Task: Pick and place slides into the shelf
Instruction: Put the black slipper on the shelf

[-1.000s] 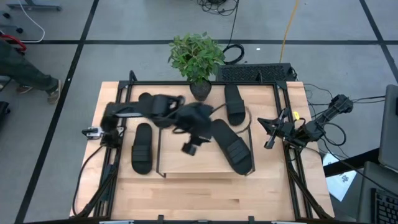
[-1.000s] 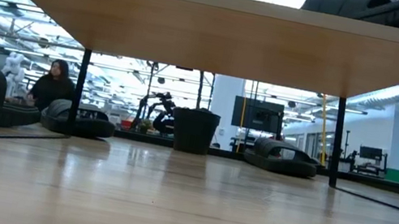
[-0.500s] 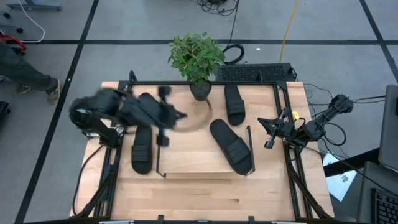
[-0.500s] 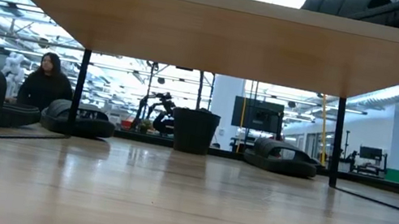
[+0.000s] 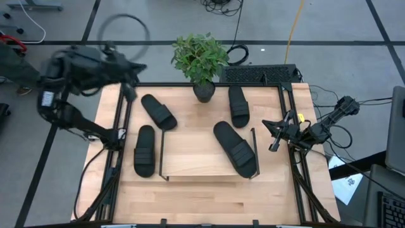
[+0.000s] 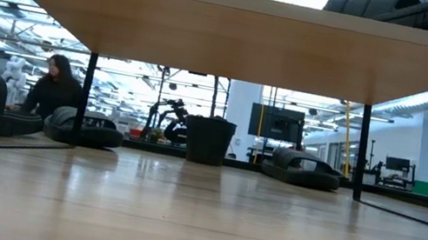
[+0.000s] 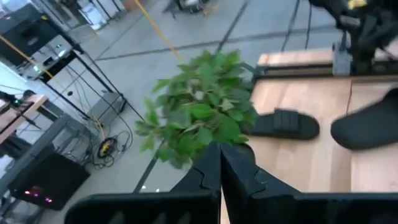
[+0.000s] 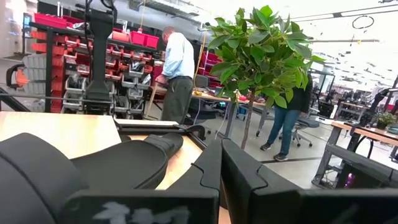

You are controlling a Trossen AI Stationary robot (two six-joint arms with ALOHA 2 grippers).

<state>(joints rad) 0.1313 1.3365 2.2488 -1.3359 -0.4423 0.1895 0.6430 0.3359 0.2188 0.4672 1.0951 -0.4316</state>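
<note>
Four black slides show in the high view. One (image 5: 235, 149) lies slantwise on the shelf's wood board (image 5: 196, 158), sole down. One (image 5: 144, 150) lies on the table left of the shelf, one (image 5: 158, 112) at the far left, and one (image 5: 238, 106) at the far right. My left gripper (image 5: 136, 68) is shut and empty, raised beyond the table's far left corner; its shut fingers also show in the left wrist view (image 7: 219, 171). My right gripper (image 5: 273, 140) is shut and empty at the table's right edge; the right wrist view (image 8: 221, 168) shows it beside the shelf's slide (image 8: 93, 165).
A potted plant (image 5: 200, 60) stands at the table's far edge between the two far slides. The shelf's black wire end frames (image 5: 162, 152) rise at both ends of the board. A black mesh-faced object lies beyond the far edge. People show in the room behind.
My left arm has swung from above the shelf's middle toward the table's far left corner and risen, ending beyond the table's edge. The four slides have stayed where they were.
</note>
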